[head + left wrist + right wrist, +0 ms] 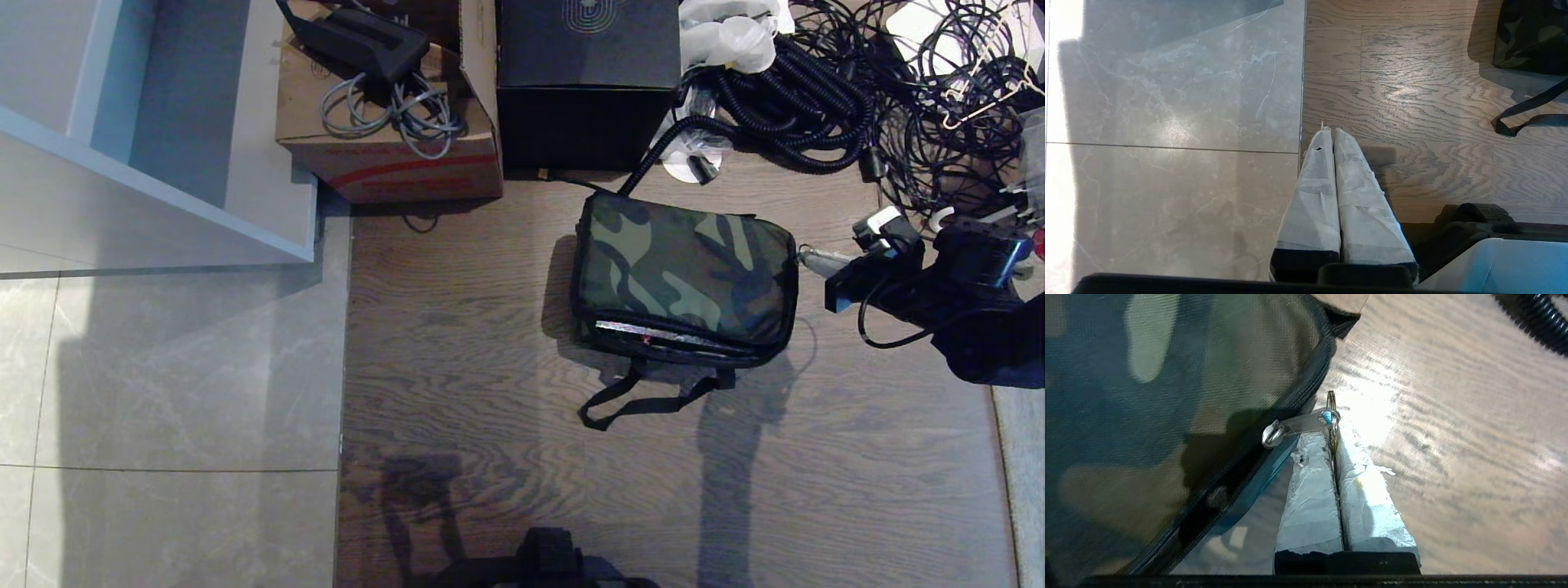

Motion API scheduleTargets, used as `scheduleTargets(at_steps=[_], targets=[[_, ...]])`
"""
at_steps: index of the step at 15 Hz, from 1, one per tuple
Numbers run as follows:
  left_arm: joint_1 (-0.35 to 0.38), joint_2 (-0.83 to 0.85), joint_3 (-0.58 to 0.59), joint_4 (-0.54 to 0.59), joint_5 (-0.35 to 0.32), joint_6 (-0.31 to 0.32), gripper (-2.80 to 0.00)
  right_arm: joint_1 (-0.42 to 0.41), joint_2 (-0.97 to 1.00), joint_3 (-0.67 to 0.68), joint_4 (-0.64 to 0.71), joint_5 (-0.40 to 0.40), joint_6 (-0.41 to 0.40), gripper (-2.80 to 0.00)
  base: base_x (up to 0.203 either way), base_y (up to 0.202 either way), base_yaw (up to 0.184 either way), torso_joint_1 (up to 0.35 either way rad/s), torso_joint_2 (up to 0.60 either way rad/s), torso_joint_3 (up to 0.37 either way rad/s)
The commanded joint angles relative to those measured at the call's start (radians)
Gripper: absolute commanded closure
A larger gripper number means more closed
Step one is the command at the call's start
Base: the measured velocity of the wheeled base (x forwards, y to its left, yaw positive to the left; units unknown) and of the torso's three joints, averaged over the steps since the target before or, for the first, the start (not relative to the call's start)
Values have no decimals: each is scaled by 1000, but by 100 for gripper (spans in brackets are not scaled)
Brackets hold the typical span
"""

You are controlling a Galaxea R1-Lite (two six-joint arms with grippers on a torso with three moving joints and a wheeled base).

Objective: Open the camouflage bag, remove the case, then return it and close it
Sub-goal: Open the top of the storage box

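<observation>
The camouflage bag (682,269) sits on the wood floor with its lid down. A gap along its near edge shows silver lining (653,333). Its black strap (645,402) lies in front of it. My right gripper (816,261) is at the bag's right side, shut on the metal ring of the zip pull (1306,422). In the right wrist view the gripper (1333,443) pinches that ring beside the bag (1147,396). The case is hidden. My left gripper (1331,130) hangs shut and empty over the floor seam, away from the bag (1531,36).
A plain black box (588,73) and a cardboard box (392,147) with cables stand behind the bag. A tangle of black cables (898,98) lies at the back right. A white cabinet (155,122) fills the back left, above grey tiles (163,392).
</observation>
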Motion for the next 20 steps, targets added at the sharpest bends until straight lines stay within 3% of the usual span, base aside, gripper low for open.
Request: scheduleTargets(at_steps=[1, 9, 10, 14, 17, 20], targets=[[0, 0, 0, 0, 0, -1, 0, 0, 40, -53, -16, 4, -3, 0, 0, 0, 0, 0, 0, 0], [0, 0, 0, 0, 0, -1, 0, 0, 80, -93, -64, 0, 7, 0, 0, 0, 0, 0, 0, 0], [0, 0, 0, 0, 0, 0, 0, 1, 83, -91, -66, -2, 5, -280, 0, 0, 0, 0, 0, 0], [0, 0, 0, 0, 0, -1, 0, -7, 60, -42, -51, -2, 6, -280, 0, 0, 0, 0, 0, 0], [0, 0, 0, 0, 0, 0, 0, -41, -11, 83, -27, 0, 1, -280, 0, 0, 0, 0, 0, 0], [0, 0, 0, 0, 0, 0, 0, -79, -151, 196, 123, 3, 11, -280, 0, 0, 0, 0, 0, 0]])
